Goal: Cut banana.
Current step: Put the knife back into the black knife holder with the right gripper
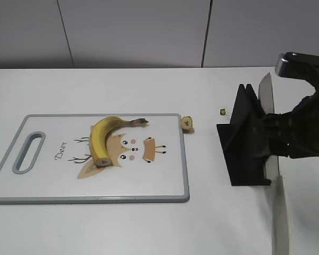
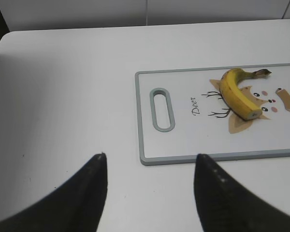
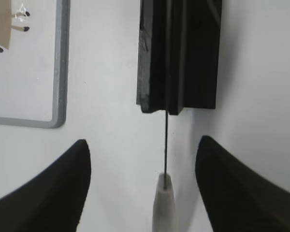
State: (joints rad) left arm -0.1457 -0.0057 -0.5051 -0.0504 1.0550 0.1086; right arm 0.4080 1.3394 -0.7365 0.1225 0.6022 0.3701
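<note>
1. The left claw (image 2: 150,193) hangs released over bare desk (image 1: 122,85) near the left edge, its two dark fingers spread wide with nothing between them; the cutting board lies just ahead of it, handle slot nearest.
2. The cutting board (image 1: 165,186) rests flat on the left half of the desk, its long side running parallel to the front edge.
3. The banana (image 1: 103,138) lies on the board's middle, curved, stem toward the right edge of the desk and a cut end toward the front; its long axis runs roughly left to right before bending forward.
4. A small banana piece (image 1: 187,123) sits on the desk just off the board's far right corner, with a tinier scrap (image 1: 222,111) beyond it.
5. The black knife holder (image 1: 244,143) stands near the right edge; the knife (image 1: 269,159) sits in its slot, blade edge-on in the right wrist view, pale handle (image 3: 163,203) pointing toward the front.
6. The right claw (image 3: 142,188) straddles that handle with fingers apart, not gripping (so released).
7. The banana lies well to the left of the right claw, nearer the left arm; I judge the knife stays at its holder and the right claw moves away.
</note>
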